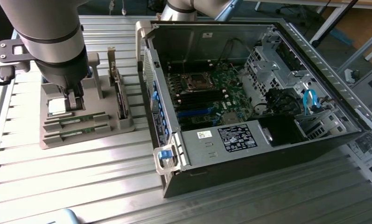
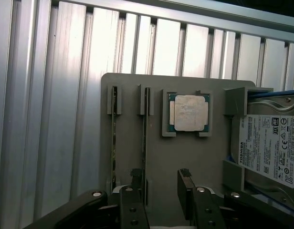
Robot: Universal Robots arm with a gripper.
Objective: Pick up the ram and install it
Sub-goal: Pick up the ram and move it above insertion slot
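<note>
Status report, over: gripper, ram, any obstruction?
Gripper open, over the holder. Ram in its slot, not gripped. Second ram alongside; nothing blocks.

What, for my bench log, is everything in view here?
table: one, silver slatted, under everything
holder: one, grey, exterior view's left
ram sticks: two, green, in holder slots
processor chip: one, silver on green, holder pocket beside the sticks
hard drive: one, silver, white label, on the holder
computer case: one, black and silver, open, exterior view's right
circuit board: one, green, inside the case
cable: one, blue, inside the case
arm: one, grey, over the holder
gripper: one, black, open, above the holder
</note>
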